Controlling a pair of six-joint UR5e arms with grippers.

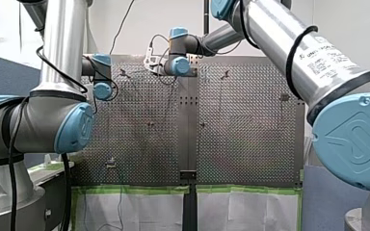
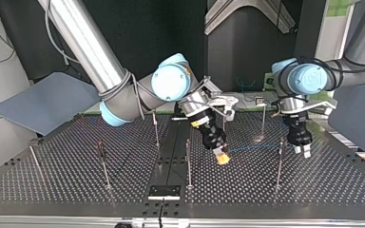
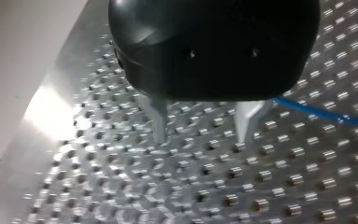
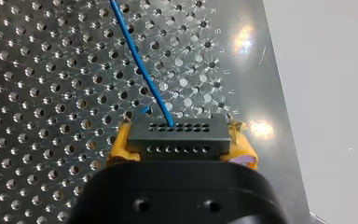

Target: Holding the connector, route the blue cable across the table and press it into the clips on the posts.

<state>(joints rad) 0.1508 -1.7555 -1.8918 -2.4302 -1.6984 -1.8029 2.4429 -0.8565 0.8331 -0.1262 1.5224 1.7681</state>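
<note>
In the right wrist view my right gripper (image 4: 179, 140) has its yellow pads (image 4: 120, 142) shut on a black connector (image 4: 177, 135). The blue cable (image 4: 140, 65) leaves the connector's face and runs ahead over the perforated plate. In the top view my right gripper (image 2: 222, 157) hangs tilted near the table's middle, and the blue cable (image 2: 252, 148) stretches from it toward a thin post (image 2: 279, 161) beside my left gripper (image 2: 304, 151). My left gripper (image 3: 203, 128) is open, its metal fingers (image 3: 157, 119) apart over the plate with nothing between them. The blue cable (image 3: 321, 113) passes just beside one finger.
Several thin upright posts stand on the perforated table (image 2: 52, 185), among them one (image 2: 188, 164) close to my right gripper, one (image 2: 156, 127) behind it and one (image 2: 103, 164) further toward the top view's left. A black plate (image 2: 164, 192) lies at the near edge.
</note>
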